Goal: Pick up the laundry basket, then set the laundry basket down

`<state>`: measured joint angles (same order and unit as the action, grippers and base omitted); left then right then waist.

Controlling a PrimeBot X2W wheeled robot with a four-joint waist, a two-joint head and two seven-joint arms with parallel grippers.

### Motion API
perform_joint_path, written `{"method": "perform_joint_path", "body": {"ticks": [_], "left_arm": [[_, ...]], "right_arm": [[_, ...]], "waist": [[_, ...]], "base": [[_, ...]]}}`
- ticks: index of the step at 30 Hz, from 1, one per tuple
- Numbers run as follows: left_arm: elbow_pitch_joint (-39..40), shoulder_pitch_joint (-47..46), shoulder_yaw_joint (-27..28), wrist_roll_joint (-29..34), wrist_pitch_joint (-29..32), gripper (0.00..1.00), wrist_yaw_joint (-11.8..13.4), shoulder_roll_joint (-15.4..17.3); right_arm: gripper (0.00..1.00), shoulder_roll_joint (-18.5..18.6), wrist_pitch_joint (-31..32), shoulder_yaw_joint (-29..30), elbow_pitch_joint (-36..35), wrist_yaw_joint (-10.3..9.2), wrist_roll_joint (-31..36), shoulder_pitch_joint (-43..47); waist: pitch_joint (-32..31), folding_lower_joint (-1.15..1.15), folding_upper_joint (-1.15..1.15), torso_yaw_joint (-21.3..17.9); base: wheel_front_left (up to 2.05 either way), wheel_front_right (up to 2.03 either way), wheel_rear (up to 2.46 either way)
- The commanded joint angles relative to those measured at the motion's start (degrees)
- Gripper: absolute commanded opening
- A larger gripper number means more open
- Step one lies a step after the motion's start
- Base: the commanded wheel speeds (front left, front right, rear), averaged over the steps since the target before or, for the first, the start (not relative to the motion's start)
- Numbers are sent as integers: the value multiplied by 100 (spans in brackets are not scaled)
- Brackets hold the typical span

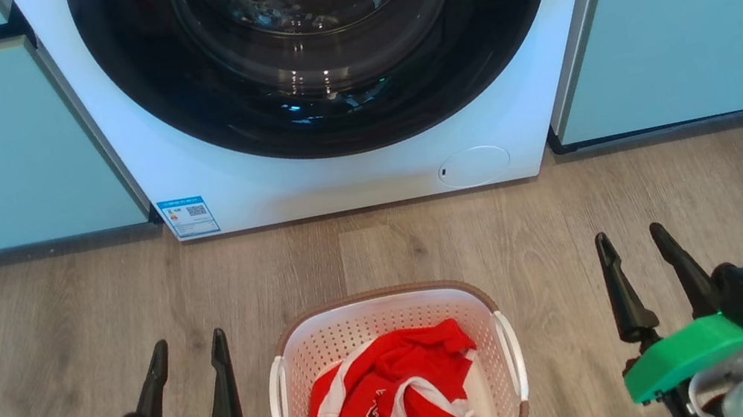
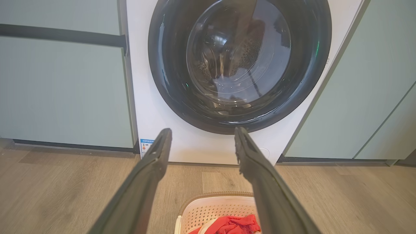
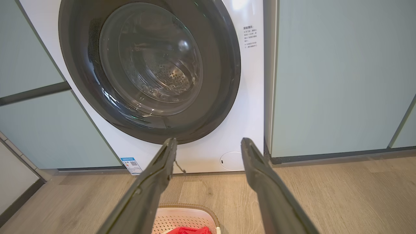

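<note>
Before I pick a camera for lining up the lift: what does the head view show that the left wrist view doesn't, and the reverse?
Head view adds: the right gripper, open, and the laundry basket with its right handle facing that gripper.
Left wrist view adds: the perforated drum wall behind the door glass of the washing machine.
Both share: the open left gripper, the basket's far rim, the red garment inside it, the washing machine and the wood floor.

Your white perforated laundry basket (image 1: 391, 326) sits upright on the floor, near centre, brown-rimmed, holding red-and-white cloth.
</note>
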<state>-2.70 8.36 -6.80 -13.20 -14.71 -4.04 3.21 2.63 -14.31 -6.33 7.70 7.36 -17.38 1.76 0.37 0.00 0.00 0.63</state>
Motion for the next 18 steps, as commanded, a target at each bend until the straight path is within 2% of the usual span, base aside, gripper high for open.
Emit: {"method": "perform_joint_path", "body": {"ticks": [1, 15, 16, 18], "left_arm": [[207, -234, 186, -46, -29, 100, -14, -33], [154, -227, 200, -219, -29, 100, -68, -33], [-37, 2, 1, -210, 0, 0, -52, 0], [-227, 20, -10, -212, 2, 0, -51, 0]], "right_arm": [[100, 25, -69, -103, -223, 13, 28, -126], [100, 25, -69, -117, -213, 13, 59, -142], [0, -3, 2, 13, 0, 0, 24, 1], [0, -11, 12, 6, 187, 0, 22, 20]], "waist": [[-4, 0, 0, 6], [-4, 0, 0, 38], [-4, 0, 0, 38], [-4, 0, 0, 39]], "base": [[0, 0, 0], [0, 0, 0], [0, 0, 0], [0, 0, 0]]}}
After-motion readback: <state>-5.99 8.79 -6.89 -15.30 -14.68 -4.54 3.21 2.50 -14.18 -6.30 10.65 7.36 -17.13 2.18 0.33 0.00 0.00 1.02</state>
